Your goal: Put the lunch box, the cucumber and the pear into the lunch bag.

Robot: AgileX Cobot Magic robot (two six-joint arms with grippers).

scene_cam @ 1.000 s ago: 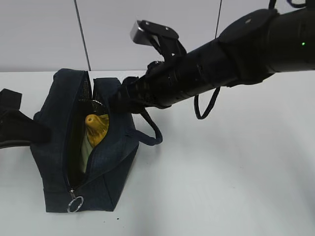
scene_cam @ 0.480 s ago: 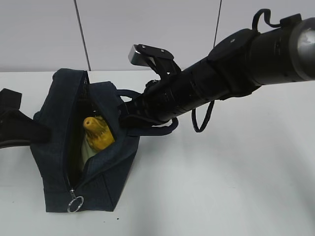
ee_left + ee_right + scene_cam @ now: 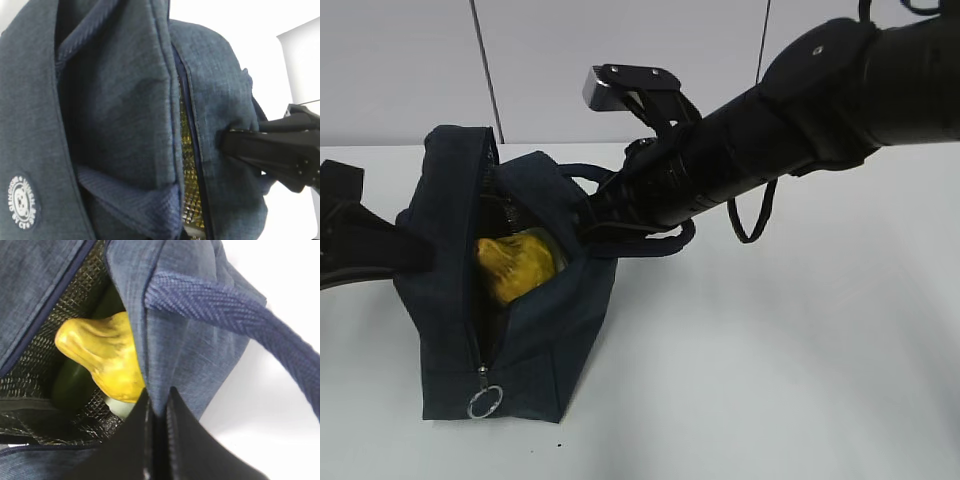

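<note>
The navy lunch bag (image 3: 545,320) stands at the left with its top zipper open. The yellow pear (image 3: 515,262) lies inside; in the right wrist view the pear (image 3: 102,357) rests on the dark green cucumber (image 3: 70,385), with a bit of the lunch box's pale lid (image 3: 120,407) below it. My right gripper (image 3: 592,228) is shut on the bag's right wall at the opening (image 3: 159,402). My left gripper (image 3: 405,255) is against the bag's left wall, its jaws shut. The left wrist view shows mostly bag fabric (image 3: 115,110) and the right gripper's fingers (image 3: 270,150).
The bag's strap handle (image 3: 650,245) loops under my right arm. The metal ring pull (image 3: 485,403) hangs at the near end of the zipper. The white table (image 3: 770,380) stretches to the right and front; a wall rises behind.
My right gripper closed on the bag's right wall, and the bag shifted right and its mouth widened. The pear tipped from upright to lying flatter.
</note>
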